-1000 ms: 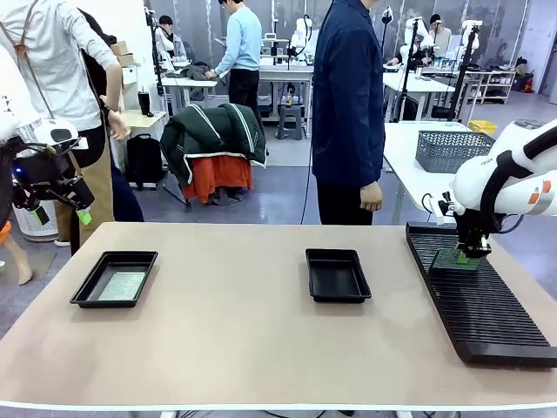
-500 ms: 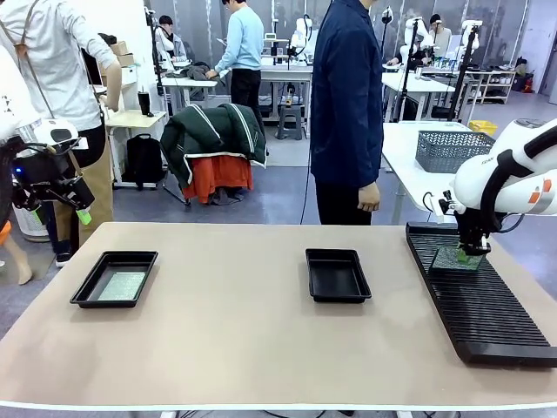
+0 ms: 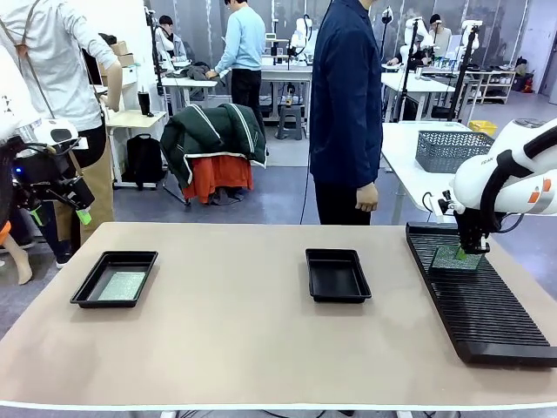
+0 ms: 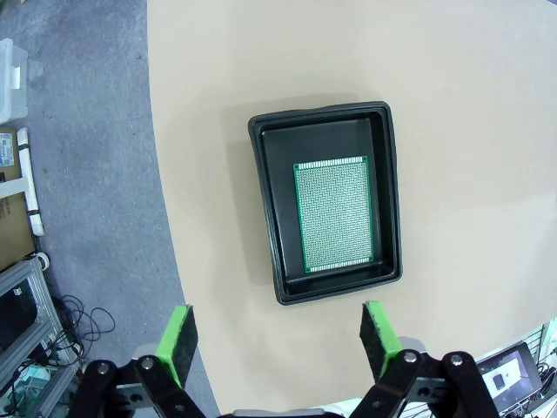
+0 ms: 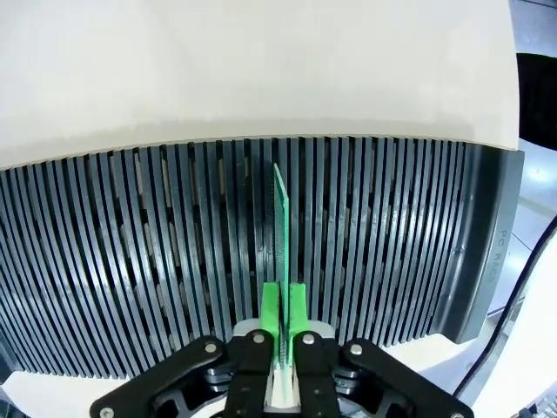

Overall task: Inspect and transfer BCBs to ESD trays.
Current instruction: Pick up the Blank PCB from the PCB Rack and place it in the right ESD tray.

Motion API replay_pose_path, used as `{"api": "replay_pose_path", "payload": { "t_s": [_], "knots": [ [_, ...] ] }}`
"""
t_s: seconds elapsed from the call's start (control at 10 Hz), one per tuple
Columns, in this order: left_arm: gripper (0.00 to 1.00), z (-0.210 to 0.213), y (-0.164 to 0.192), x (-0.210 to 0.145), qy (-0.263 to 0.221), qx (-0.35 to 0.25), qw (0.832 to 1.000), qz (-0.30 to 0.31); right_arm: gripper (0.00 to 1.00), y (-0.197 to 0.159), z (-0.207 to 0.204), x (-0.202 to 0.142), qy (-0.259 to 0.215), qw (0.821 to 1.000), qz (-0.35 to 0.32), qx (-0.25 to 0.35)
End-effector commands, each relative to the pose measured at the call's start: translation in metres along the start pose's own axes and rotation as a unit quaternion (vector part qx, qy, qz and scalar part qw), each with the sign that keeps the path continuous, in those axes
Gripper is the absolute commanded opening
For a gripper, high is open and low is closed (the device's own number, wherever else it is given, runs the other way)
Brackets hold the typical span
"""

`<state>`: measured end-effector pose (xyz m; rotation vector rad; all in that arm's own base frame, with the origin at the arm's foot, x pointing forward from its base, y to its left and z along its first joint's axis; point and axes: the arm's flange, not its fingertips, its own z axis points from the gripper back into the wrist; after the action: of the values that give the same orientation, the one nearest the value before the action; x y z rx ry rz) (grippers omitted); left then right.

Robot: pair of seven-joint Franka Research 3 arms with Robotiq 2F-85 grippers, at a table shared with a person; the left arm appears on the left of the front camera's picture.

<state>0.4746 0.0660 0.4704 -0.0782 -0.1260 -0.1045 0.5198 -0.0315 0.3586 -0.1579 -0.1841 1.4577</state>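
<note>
At the 3 o'clock edge of the beige surface (image 3: 244,348), a long black ribbed rack (image 3: 487,305) is seen. Its narrow parallel slots are shaped to keep thin boards upright on edge. One BCB (image 5: 280,218), a flat green circuit board, stands on edge in a slot. Its near edge is clamped between the green pads (image 5: 297,305) of the right pincer (image 5: 284,305), which is closed on it. This edgewise grip is judged to suit a straight lift out of the slot.

Toward 9 o'clock, a shallow black ESD tray (image 3: 85,292) with a raised rim and rounded corners is set. A second BCB (image 4: 334,215), pale green and finely perforated, lies flat on its floor, slightly smaller than that floor. A matching empty tray (image 3: 338,300) is placed near the middle, presumably for the gripped board. The left pincer (image 4: 277,335) is held high above the filled tray, jaws wide apart, with nothing between them.
</note>
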Motion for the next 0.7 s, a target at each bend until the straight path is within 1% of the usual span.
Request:
{"api": "replay_pose_path", "payload": {
  "t_s": [0.0, 0.2, 0.3, 0.5, 0.6],
  "knots": [
    [1.00, -0.003, -0.001, 0.000, -0.006, 0.000, 1.000, 0.001, 0.01, -0.004, 0.001, 0.002, 0.010, 1.000, -0.007, 0.004],
    [1.00, -0.003, -0.001, 0.000, -0.006, 0.000, 1.000, 0.001, 0.00, -0.004, 0.006, 0.003, 0.004, 1.000, -0.011, 0.006],
    [1.00, -0.003, -0.001, 0.000, -0.006, 0.000, 1.000, 0.001, 0.00, -0.003, 0.016, 0.003, -0.002, 1.000, -0.020, 0.006],
    [1.00, -0.003, -0.001, 0.000, -0.006, 0.000, 1.000, 0.001, 0.00, -0.002, 0.055, 0.002, -0.004, 1.000, -0.013, -0.009],
    [1.00, -0.003, -0.001, 0.000, -0.006, 0.000, 1.000, 0.001, 0.00, 0.000, 0.080, 0.005, 0.000, 1.000, -0.004, -0.004]
  ]
}}
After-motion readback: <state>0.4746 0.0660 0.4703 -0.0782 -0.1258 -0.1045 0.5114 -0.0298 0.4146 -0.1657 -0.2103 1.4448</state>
